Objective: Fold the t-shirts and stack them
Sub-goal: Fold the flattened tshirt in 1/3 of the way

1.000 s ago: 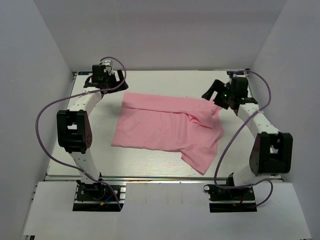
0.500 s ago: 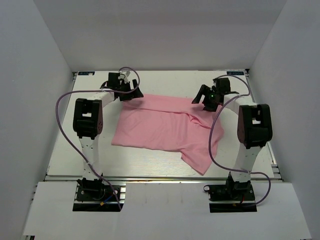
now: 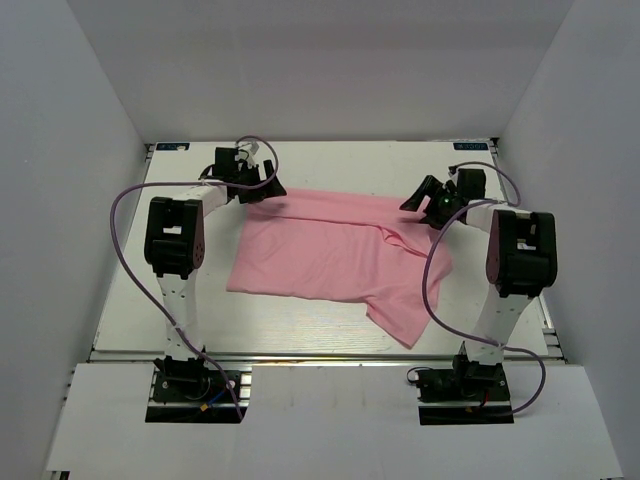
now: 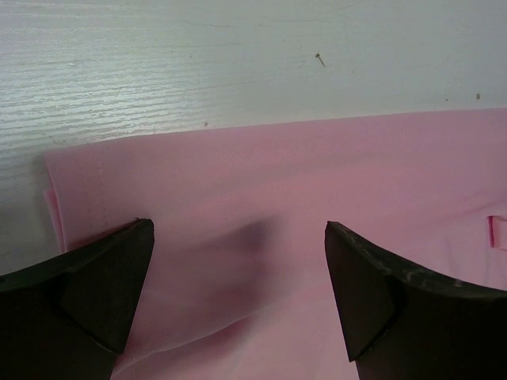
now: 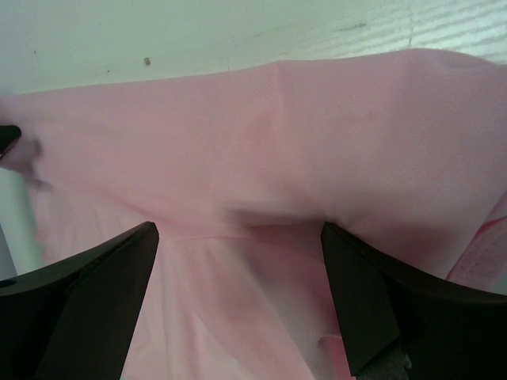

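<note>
A plain light pink t-shirt [image 3: 330,255] lies partly folded on the white table, one flap reaching toward the near right. My left gripper [image 3: 262,188] is open at the shirt's far left corner; in its wrist view the fabric [image 4: 261,206] lies between the spread fingers [image 4: 103,285], with the shirt's edge and corner just ahead. My right gripper [image 3: 422,203] is open at the shirt's far right corner, low over a raised fold; in its wrist view bunched fabric [image 5: 261,158] fills the space between the fingers [image 5: 380,293].
The white table [image 3: 130,300] has a metal rail along its near edge. White walls enclose the left, right and back. Both arms' cables loop above the table at each side.
The left arm swung in from the far left edge to the shirt's far left corner. The right gripper moved left, then back right to the far right corner. The shirt shifted slightly.
</note>
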`<state>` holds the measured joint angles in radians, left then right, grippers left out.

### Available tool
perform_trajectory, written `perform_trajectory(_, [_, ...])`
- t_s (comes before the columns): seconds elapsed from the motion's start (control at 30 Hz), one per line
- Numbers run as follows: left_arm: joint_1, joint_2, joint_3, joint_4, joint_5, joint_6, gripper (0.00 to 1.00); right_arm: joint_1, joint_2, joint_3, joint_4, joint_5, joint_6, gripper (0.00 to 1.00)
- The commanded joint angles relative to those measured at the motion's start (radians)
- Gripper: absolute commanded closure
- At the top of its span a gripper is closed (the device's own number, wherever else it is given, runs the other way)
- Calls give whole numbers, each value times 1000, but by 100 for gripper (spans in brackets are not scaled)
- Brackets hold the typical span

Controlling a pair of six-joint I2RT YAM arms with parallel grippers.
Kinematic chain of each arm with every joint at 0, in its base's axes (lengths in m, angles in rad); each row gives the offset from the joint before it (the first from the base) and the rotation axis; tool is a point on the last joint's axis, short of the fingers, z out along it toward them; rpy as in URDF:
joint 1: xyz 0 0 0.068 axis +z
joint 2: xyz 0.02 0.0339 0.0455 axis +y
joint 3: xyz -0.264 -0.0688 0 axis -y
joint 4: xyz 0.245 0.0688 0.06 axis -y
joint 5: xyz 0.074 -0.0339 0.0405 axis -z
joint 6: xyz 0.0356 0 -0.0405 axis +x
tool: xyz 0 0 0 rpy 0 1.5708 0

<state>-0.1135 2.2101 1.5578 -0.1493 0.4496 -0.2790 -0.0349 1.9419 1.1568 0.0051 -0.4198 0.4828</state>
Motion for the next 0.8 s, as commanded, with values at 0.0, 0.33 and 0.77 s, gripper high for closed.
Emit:
perform_trajectory(0.0, [9, 19, -15, -171, -84, 9, 0, -48, 110, 15, -109, 27, -101, 10])
perform_trajectory(0.33, [9, 111, 171, -231, -84, -14, 0, -42, 258, 360, -212, 1, -194, 11])
perform_trajectory(0.77, [9, 125, 500, -363, -84, 26, 0, -8, 69, 494, -397, 93, -328, 9])
